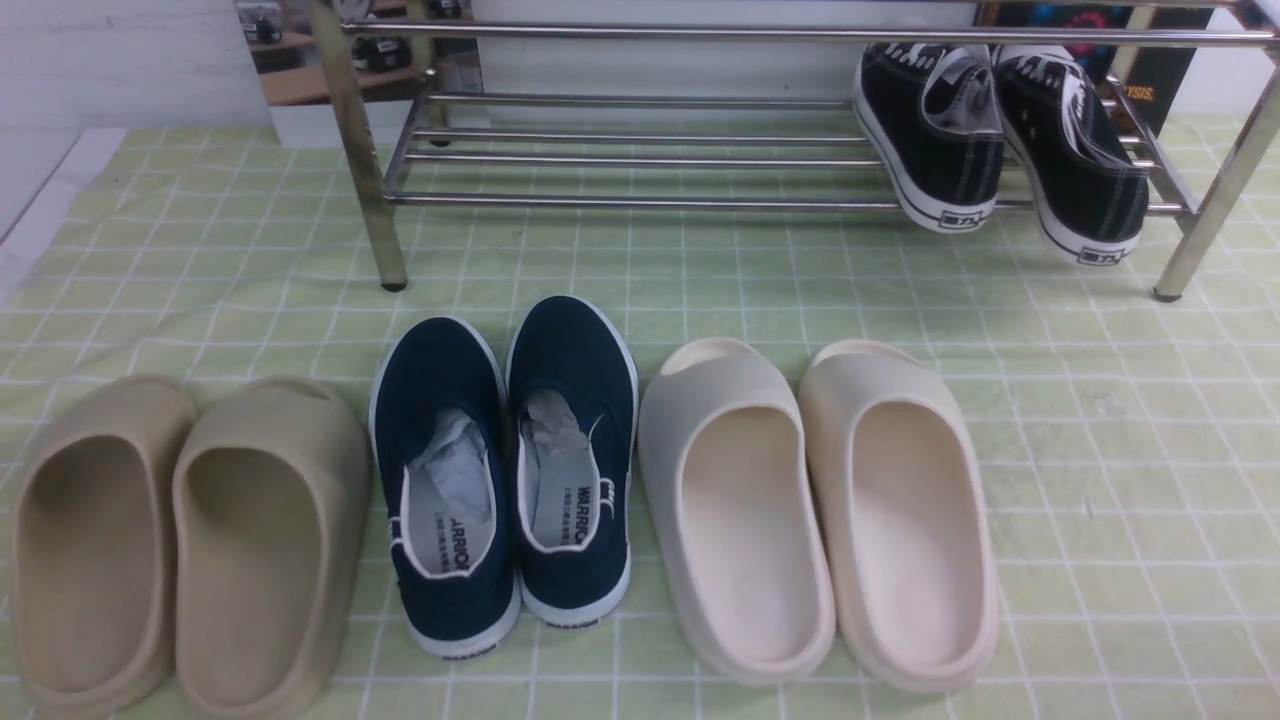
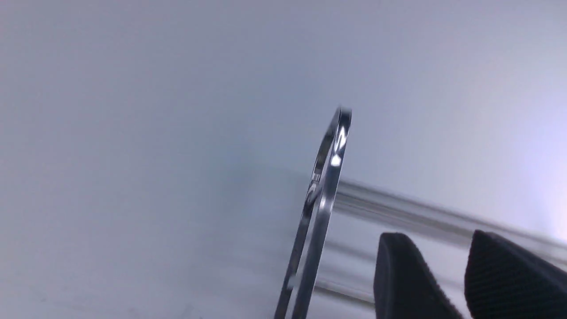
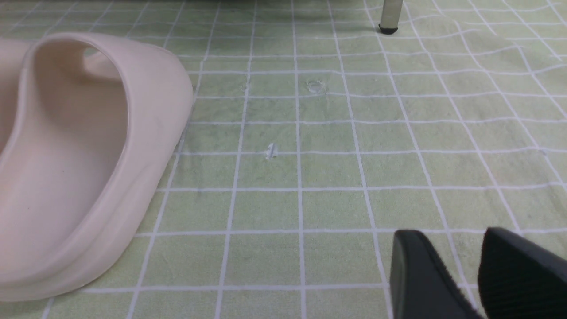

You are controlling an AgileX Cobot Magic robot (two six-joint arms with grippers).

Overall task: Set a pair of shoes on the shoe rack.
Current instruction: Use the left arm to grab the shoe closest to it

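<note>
The pair of shoes, two navy slip-ons with white soles and paper stuffing, the left one (image 1: 445, 470) and the right one (image 1: 575, 450), stands side by side on the green checked cloth in front of the shoe rack (image 1: 640, 200). Neither gripper shows in the front view. My left gripper (image 2: 438, 237) is open and empty, close to a chrome end loop of the rack (image 2: 325, 190) with blurred bars behind it. My right gripper (image 3: 448, 234) is open and empty, low over the cloth, with a rack leg (image 3: 390, 15) far ahead of it.
Two black lace-up sneakers (image 1: 930, 130) (image 1: 1075, 150) lean on the rack's lower shelf at the right. Beige slides (image 1: 95, 540) (image 1: 265, 540) lie left of the navy pair, cream slides (image 1: 735, 500) (image 1: 905, 500) right of it. One cream slide (image 3: 88, 155) shows in the right wrist view.
</note>
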